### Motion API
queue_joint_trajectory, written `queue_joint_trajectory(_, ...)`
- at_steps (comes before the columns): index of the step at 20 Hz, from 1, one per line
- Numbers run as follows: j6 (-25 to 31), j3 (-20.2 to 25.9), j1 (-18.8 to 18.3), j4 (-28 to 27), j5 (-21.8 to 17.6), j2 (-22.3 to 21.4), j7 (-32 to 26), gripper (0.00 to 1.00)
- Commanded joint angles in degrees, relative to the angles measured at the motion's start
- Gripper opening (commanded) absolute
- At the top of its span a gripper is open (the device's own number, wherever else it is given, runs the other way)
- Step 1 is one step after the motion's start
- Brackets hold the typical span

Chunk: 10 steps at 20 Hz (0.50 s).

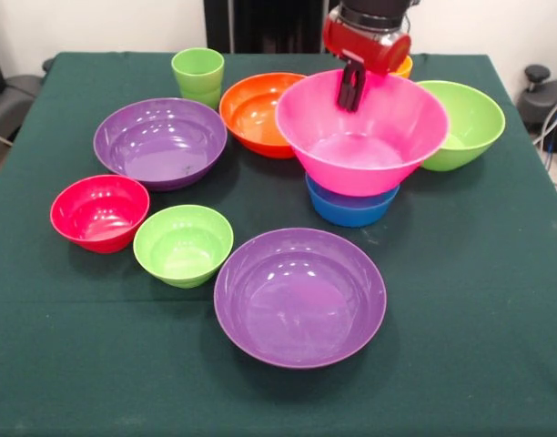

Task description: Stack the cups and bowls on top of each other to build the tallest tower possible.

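Note:
My gripper [351, 95] comes down from the top and is shut on the far rim of the huge pink bowl [374, 137]. The pink bowl sits over the small blue bowl [349, 208]; I cannot tell whether they touch. The large orange bowl [253, 114] lies just left of it, and the large lime green bowl [468, 123] just right. One purple bowl [160, 143] lies at the left, another [299, 297] near the front. The red bowl [99, 212] and small lime green bowl [183, 244] sit side by side. The light green cup [197, 75] stands at the back. The orange cup [405, 66] is mostly hidden behind the gripper.
Everything stands on a dark green tablecloth [479, 300]. The robot's black pedestal [260, 23] is at the far edge. Grey chair parts [544, 96] show beyond the table's right side.

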Motion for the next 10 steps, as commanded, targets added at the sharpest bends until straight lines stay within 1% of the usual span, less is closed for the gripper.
queue_joint_trajectory(1,0.7,6.1,1.5,6.6,-1.3,-0.3,3.6,0.0)
queue_joint_trajectory(5,2.3,6.2,1.6,3.3,-0.5,1.4,2.8,0.0)
queue_joint_trajectory(10,1.8,5.8,2.7,0.2,0.6,3.8,3.5,0.0)
